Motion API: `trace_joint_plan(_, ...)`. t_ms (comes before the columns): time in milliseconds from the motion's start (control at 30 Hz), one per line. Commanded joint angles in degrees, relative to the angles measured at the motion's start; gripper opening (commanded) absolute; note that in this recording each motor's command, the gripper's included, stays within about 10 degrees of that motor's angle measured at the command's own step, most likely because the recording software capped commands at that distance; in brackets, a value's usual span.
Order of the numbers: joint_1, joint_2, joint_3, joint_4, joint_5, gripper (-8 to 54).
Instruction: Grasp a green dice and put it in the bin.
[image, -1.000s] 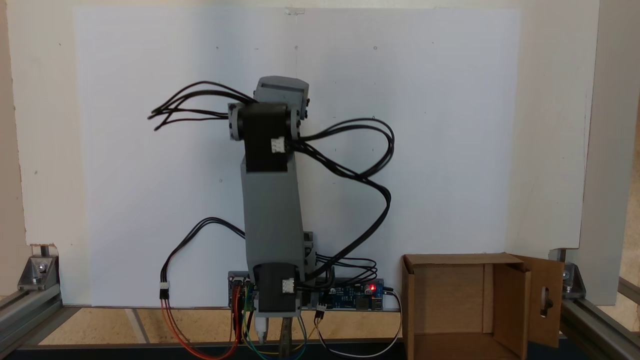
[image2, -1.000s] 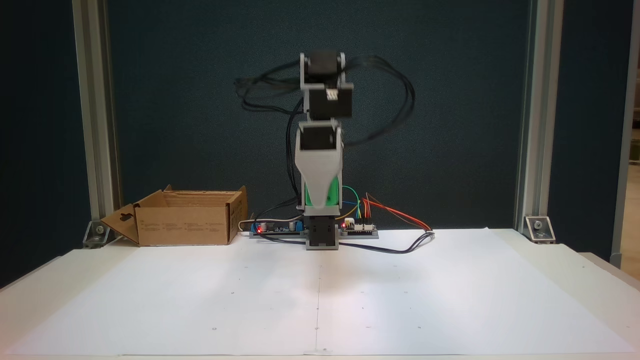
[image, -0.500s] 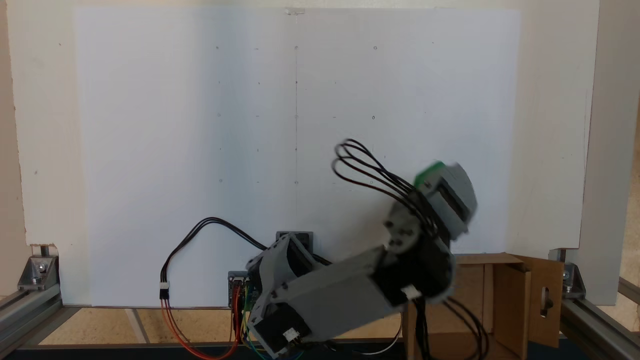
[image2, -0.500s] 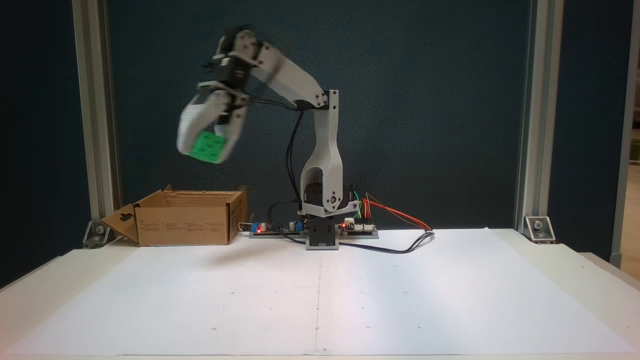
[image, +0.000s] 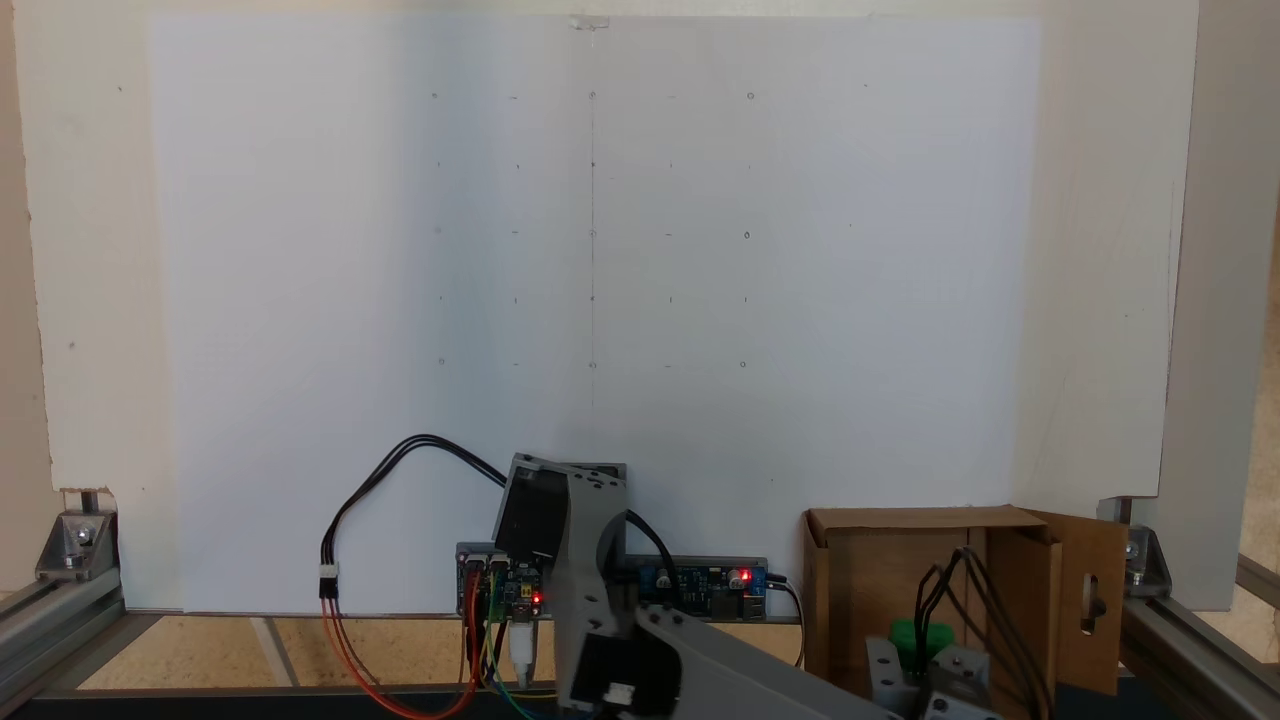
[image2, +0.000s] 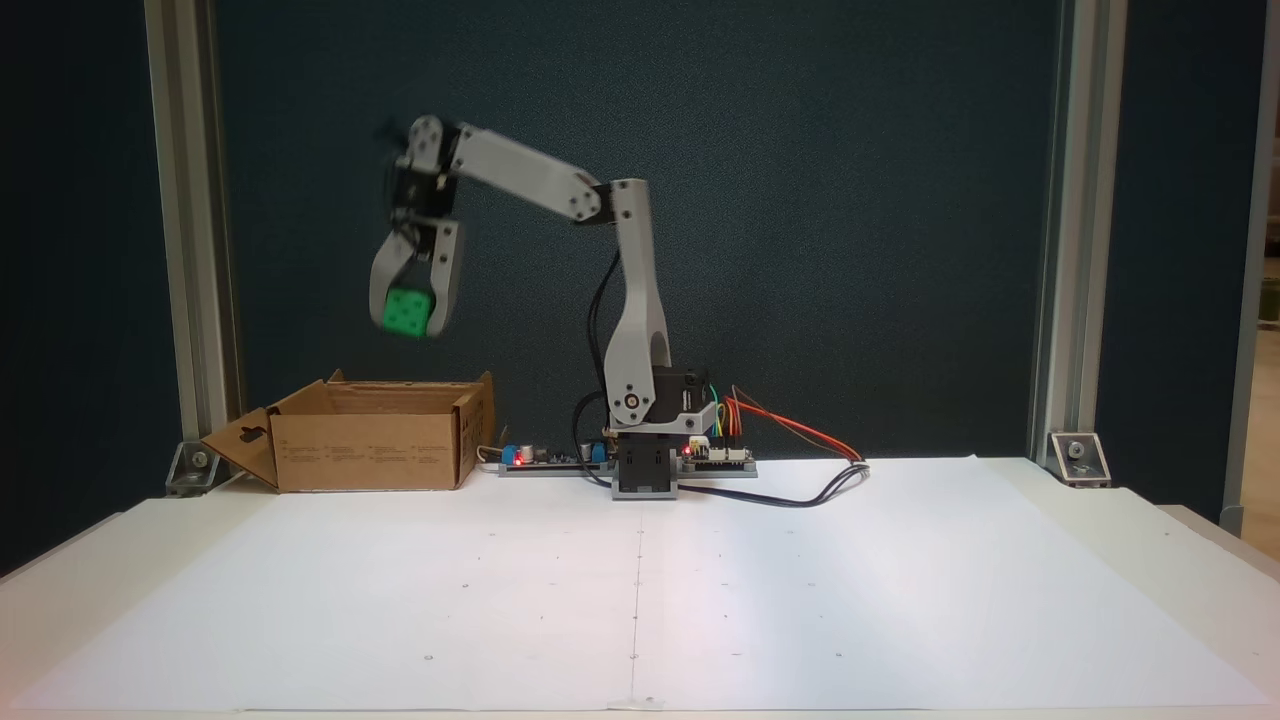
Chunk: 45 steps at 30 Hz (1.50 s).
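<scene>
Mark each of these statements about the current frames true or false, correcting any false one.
1. The gripper holds the green dice. True.
2. The green dice lies inside the bin. False: it hangs in the air above the bin, clamped between the jaws.
3. The bin stands open at the top. True.
4. The bin sits right of the arm's base in the front-facing fixed view. False: it sits to the left there.
5. A red light glows on the circuit board. True.
</scene>
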<state>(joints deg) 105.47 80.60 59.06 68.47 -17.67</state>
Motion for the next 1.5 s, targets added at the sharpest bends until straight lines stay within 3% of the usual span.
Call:
trace_joint_plan(0, 0.35, -2.99, -2.2, -0.97, -4.57, 11.4)
trace_joint_plan(267, -0.09, -9.05, -2.02, -11.07, -4.57, 11.4)
trace_joint_plan(333, 0.7, -10.11, -1.58, -11.51, -4.39, 31.9)
trace_joint_plan(467, 0.97, -10.37, -0.18, -12.48, -4.13, 45.6)
trace_joint_plan(500, 0.97, -10.37, -0.18, -13.27, -4.04, 46.5)
trace_joint_plan(633, 0.79, -9.05, -0.35, -16.87, 0.53, 44.6)
trace_joint_plan(767, -7.56, 0.7, -0.44, -23.47, 10.11, 43.9)
trace_joint_plan(1000, -35.31, 14.85, -0.35, -26.37, 16.7, 43.9)
trace_joint_plan(1200, -59.92, 19.25, 0.18, -27.16, 18.9, 43.9)
trace_joint_plan(1467, -93.32, 30.67, 27.69, -43.66, 18.72, 43.8)
